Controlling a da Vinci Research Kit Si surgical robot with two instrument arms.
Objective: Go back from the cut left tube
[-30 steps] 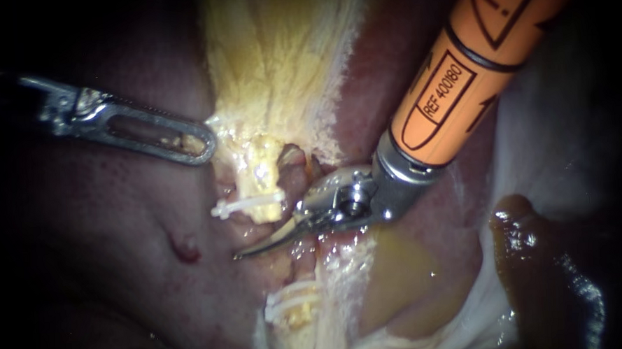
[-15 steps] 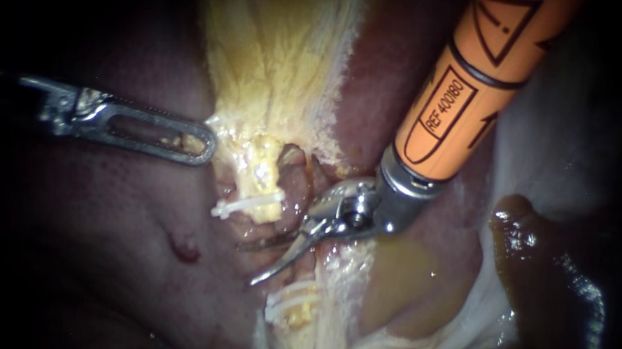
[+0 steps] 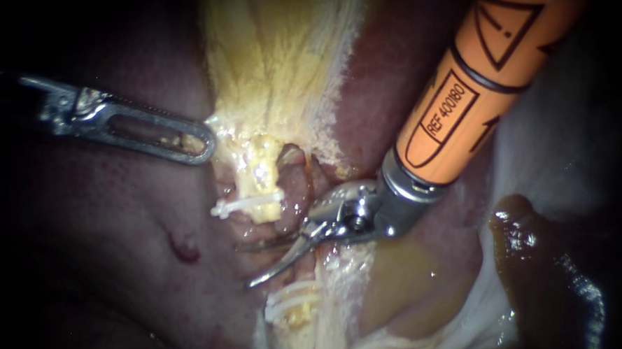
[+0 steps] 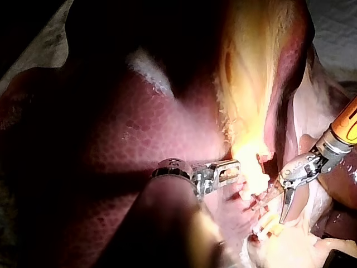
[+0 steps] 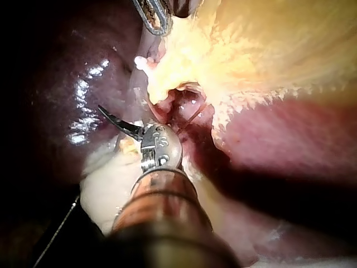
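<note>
Plainly the left tube (image 3: 261, 177) (pale yellow) lies severed.

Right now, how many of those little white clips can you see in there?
3. The upper clip crosses the upper tube stump. The two lower clips lie close together on the lower tube stump, below the open jaws of the right instrument. Tissue may hide others.

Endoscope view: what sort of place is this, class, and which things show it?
Probably a surgical practice bench, not an operating theatre. The left instrument and right instrument work on liver, clips sit on a cut tube, and the left wrist view shows what may be cloth beyond the liver's edge.
</note>
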